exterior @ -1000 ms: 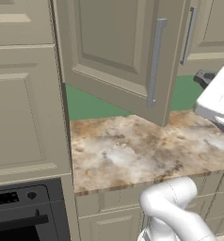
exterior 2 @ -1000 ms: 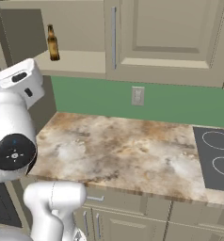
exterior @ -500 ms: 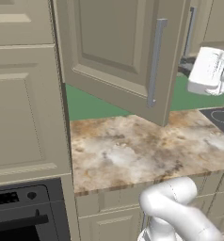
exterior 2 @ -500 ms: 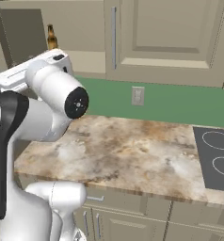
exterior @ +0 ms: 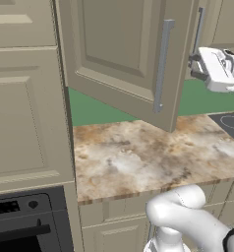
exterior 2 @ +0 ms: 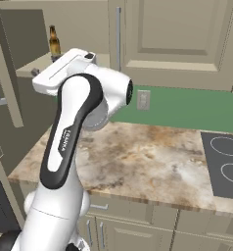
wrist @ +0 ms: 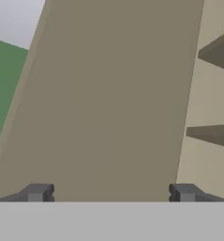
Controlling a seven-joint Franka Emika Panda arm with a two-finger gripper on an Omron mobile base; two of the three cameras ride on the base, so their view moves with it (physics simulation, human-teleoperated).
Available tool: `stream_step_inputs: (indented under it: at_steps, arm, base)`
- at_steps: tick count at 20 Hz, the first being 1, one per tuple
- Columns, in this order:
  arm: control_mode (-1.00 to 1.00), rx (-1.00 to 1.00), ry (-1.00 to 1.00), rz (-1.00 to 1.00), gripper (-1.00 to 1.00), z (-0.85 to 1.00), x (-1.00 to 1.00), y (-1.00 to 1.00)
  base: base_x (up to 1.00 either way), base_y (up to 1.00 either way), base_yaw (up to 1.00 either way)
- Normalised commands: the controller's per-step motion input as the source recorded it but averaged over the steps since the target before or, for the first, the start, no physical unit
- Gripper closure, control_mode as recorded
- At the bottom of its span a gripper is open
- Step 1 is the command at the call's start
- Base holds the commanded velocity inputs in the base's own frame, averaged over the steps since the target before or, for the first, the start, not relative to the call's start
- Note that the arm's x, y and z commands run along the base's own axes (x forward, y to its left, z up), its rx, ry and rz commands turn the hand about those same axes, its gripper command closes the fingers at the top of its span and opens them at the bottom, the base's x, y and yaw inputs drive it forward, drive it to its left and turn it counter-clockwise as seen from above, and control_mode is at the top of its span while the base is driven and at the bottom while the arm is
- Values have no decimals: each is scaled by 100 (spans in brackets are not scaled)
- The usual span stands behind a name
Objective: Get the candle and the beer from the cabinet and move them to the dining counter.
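Tool (wrist: 109,193) jaws wide apart, nothing between them, touching nothing; the two tips stand well spread at the bottom of the hand view, facing a flat beige panel close ahead. Left base view has the tool (exterior: 195,66) raised at the right edge, just beside the open cabinet (exterior: 133,59) door's far edge and a grey bar handle (exterior: 160,74). Right base view gives what the left does not: the beer (exterior 2: 54,43) upright on the cabinet shelf (exterior 2: 37,66), just behind the white hand, neck up. Candle can't be made out. Left view adds the black oven (exterior: 25,221) low left. Marbled tabletop (exterior 2: 138,157) is bare, cooktop (exterior 2: 226,164) at its right end. Open door overhangs the tabletop's back; shelf front edge is near the hand.
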Motion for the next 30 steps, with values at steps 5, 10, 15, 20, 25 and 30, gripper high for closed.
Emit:
stream_step_inputs:
  at_steps: [5, 10, 15, 20, 25, 30]
  arm:
    - [-100, 0, 10, 39, -100, -6, 34, 8]
    - [-100, 0, 23, 25, -100, 0, 50, 37]
    - [-100, -2, 14, 7, -100, 0, 16, 67]
    - [-100, -4, -2, 0, -100, 0, -1, 60]
    - [-100, 0, -10, 0, -100, 0, -13, 39]
    - [-100, 0, -2, 0, -100, 2, -32, 47]
  base:
    - [0, 0, 0]
    - [0, 0, 0]
    - [0, 0, 0]
    - [0, 0, 0]
    - [0, 0, 0]
    - [0, 0, 0]
